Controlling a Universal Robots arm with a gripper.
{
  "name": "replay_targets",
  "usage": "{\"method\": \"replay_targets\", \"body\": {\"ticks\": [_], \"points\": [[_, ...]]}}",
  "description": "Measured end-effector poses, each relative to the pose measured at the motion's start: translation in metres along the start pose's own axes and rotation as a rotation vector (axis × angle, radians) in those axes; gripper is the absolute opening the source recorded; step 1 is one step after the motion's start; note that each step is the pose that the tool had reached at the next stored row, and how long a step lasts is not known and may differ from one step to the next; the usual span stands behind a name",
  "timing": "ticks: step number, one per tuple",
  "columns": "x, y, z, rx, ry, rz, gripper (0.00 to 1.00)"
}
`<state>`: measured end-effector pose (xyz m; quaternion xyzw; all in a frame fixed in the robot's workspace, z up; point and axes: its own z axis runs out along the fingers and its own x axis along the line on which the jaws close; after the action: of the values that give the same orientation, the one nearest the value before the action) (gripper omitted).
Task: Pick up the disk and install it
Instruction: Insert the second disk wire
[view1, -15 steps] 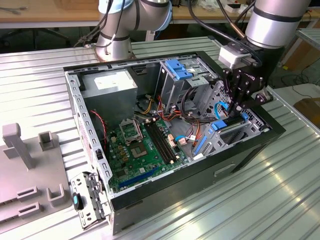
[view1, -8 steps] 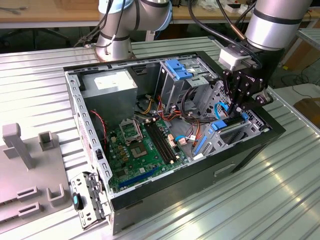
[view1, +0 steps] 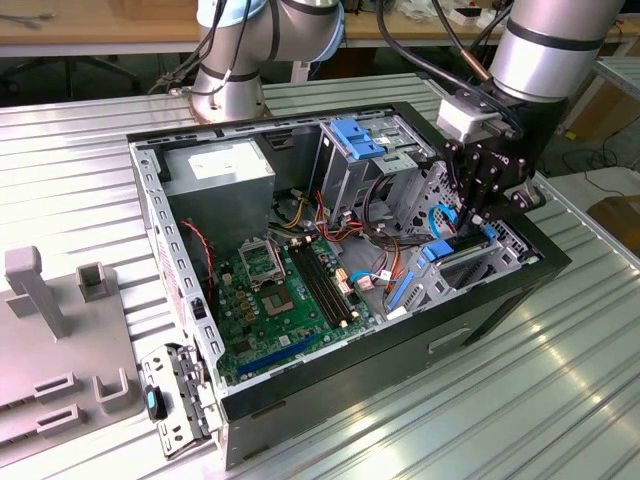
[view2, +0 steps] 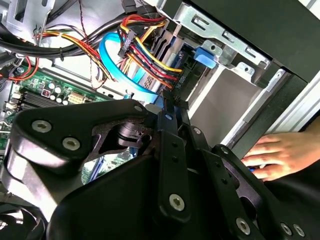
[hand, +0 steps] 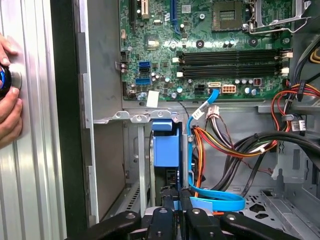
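The gripper (view1: 478, 212) hung inside the open computer case (view1: 300, 420), down at the drive bay by the case's front corner on the exterior view's right. Its fingers (hand: 172, 200) stood nearly together, pinching the top edge of the disk (hand: 165, 145), whose blue carrier sat upright in the bay slot, partly seated between the metal bay walls in the first wrist view.

To my eye the step in hand was the seating itself. Doing it well called for keeping the carrier rails square to the slot and pressing straight along it, not sideways. The flat blue cable (hand: 215, 202) and the bundle of coloured wires (hand: 220, 142) lay just beside the fingers, so they needed to stay out of the slot.

By count: two arms, one gripper, one disk, one case, one green circuit board (view1: 285, 300). A person's hand (view2: 277, 155) rested on the ribbed metal table (view1: 520, 400) just outside the case wall.
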<state>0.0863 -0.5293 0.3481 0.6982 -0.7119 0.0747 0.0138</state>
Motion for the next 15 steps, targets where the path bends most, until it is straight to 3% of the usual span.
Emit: {"method": "replay_targets", "body": {"ticks": [3, 4, 10, 15], "points": [[0.0001, 0.0000, 0.0003, -0.0005, -0.0226, 0.002, 0.16], [0.0004, 0.0000, 0.0004, -0.0006, -0.0255, 0.002, 0.16], [0.0048, 0.0000, 0.0010, 0.0023, -0.0321, -0.023, 0.16], [0.0058, 0.0000, 0.0019, 0.0023, -0.0331, -0.023, 0.16]]}}
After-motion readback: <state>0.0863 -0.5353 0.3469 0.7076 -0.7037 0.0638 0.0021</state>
